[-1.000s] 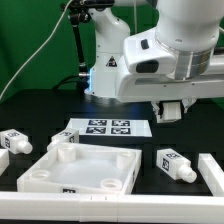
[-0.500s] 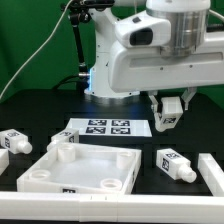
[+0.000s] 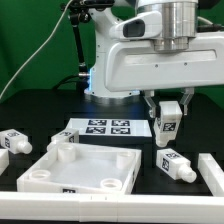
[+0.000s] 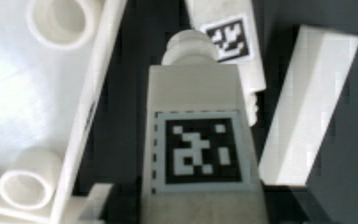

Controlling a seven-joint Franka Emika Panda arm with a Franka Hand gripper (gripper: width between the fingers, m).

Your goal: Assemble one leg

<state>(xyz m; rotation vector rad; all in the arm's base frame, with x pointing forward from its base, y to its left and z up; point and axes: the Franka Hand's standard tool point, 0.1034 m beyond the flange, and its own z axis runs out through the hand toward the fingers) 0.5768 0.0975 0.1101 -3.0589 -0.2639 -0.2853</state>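
Leg (image 3: 167,127) gripped by closed hand (image 3: 168,116), held above bench (image 3: 35,112) near right edge; not yet fitted into panel (image 3: 80,172).

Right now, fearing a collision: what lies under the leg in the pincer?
Another leg lies on the table below the held leg; in the wrist view, its tagged side shows, partly covered.

A leg (image 4: 197,150) fills the middle of the frame, its large black-and-white tag facing the camera and its narrower stub end pointing away. Just past the stub, a second leg (image 4: 229,38) shows its own tag above the dark desk (image 4: 131,105). A white panel (image 4: 60,100) with round corner holes runs along one frame edge, and a white bar (image 4: 304,100) runs along the opposite edge.
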